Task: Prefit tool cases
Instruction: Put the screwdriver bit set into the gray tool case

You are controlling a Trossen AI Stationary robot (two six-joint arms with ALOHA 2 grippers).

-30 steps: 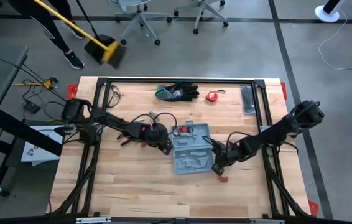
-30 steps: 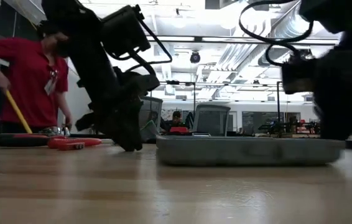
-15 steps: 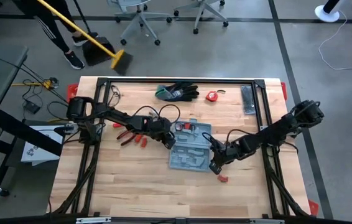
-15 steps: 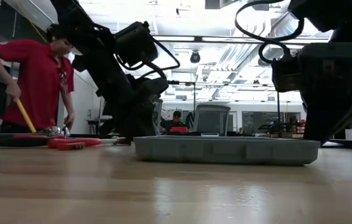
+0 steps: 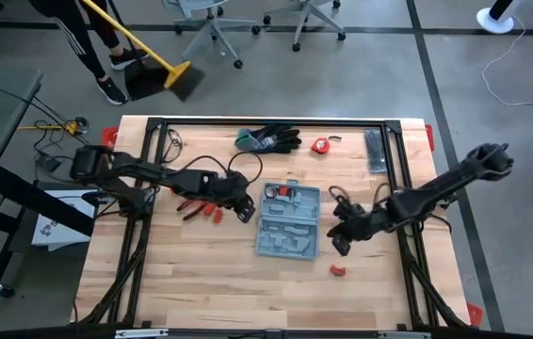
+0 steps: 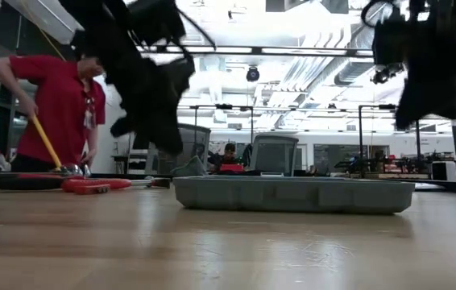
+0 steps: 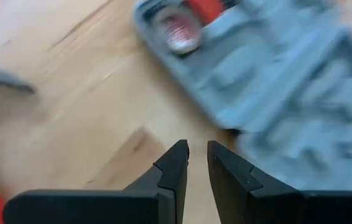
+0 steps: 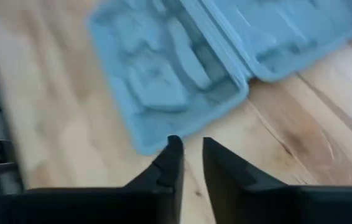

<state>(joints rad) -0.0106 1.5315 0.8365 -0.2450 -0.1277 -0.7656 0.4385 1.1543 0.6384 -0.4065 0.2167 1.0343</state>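
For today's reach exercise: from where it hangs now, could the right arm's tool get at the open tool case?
Probably yes. The right tool hangs just beside the tool case, empty, fingers slightly apart, with only bare table between them. The left tool is off the case's other side.

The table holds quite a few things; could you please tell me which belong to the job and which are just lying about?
Job:
- tool case, open
- red pliers
- small red piece

Lying about:
- black-and-green gloves
- red tape measure
- dark flat bar
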